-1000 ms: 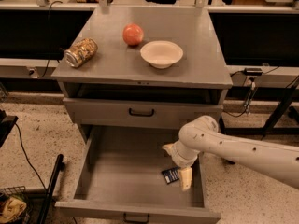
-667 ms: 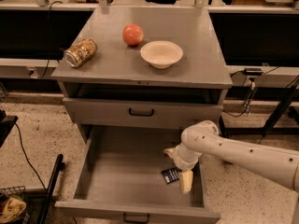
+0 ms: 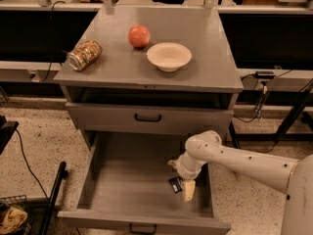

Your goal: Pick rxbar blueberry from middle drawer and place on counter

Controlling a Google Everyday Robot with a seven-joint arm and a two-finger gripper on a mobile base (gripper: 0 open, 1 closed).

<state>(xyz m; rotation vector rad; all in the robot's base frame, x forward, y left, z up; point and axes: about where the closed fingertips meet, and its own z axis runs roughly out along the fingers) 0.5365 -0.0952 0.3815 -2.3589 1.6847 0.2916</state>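
Camera view | arm [image 3: 234, 160] angled down into middle drawer [image 3: 132, 180] | gripper [image 3: 180, 176] at rxbar blueberry [image 3: 175, 184] | fingers [image 3: 189, 191] apart

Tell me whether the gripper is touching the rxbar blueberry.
Cannot tell. The camera view shows the gripper overlapping the rxbar blueberry in the middle drawer; any gap between them is hidden.

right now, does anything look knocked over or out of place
The tin can lies on its side near the left edge of the counter, where it could roll. Nothing else stands out; the gripper is down in the open middle drawer, right by the rxbar blueberry.
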